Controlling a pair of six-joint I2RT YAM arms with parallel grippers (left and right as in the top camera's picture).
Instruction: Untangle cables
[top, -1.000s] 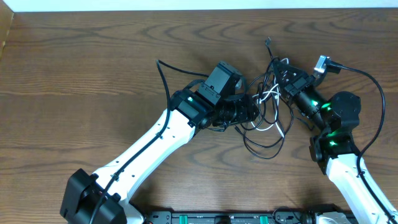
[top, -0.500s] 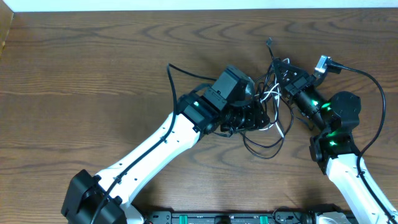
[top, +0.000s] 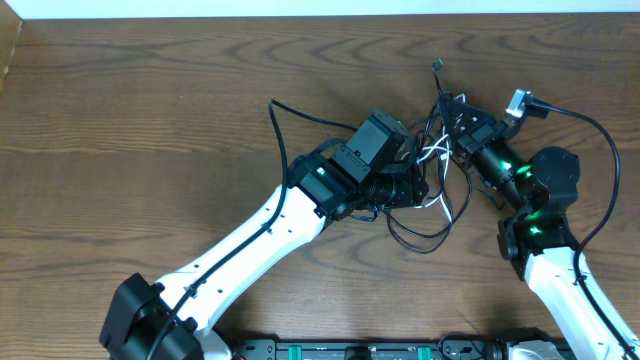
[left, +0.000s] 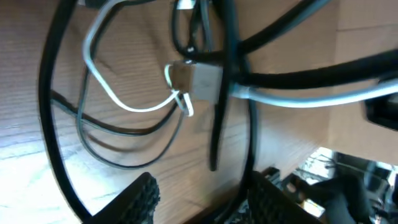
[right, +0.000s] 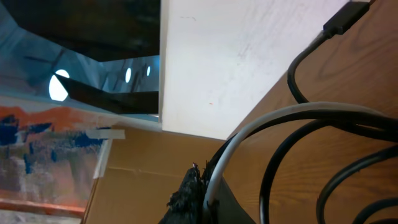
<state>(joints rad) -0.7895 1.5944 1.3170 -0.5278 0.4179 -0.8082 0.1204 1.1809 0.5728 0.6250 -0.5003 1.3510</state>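
The left gripper (left: 202, 198) is held with its jaws partly apart, at a middling width. Nothing is clamped; only bare wood and a black strand are seen in the gap. Just ahead of its fingertips lies the tangle of thin black and white cables (top: 432, 165), spread on the brown wooden table (top: 150, 100) between the two arms. In the left wrist view a slim white cord (left: 124, 102) is looped through several black strands and meets a small silvery plug (left: 196, 78) at the crossing point.

The right gripper (right: 202, 196) is closed at the far side of the tangle, and the white cord appears to be pinched between its black fingers — though the contact itself is partly hidden. A loose black loop (top: 420, 240) trails towards the near edge, and a small black plug end (top: 436, 66) lies just beyond the heap. The thicker black lead wired to the right arm (top: 600, 150) is no part of the work.

The cords are judged to be very light, limp and smooth-jacketed. Little resistance would be offered to a pull, but loops can be expected to drag along with whatever strand is lifted, and knots could be tightened by a hard tug. A thin strand could also slip from half-closed jaws. A hold is best taken on a single strand just behind a plug, where the stiffer moulded end gives purchase, or on the free loop clear of the crossings.
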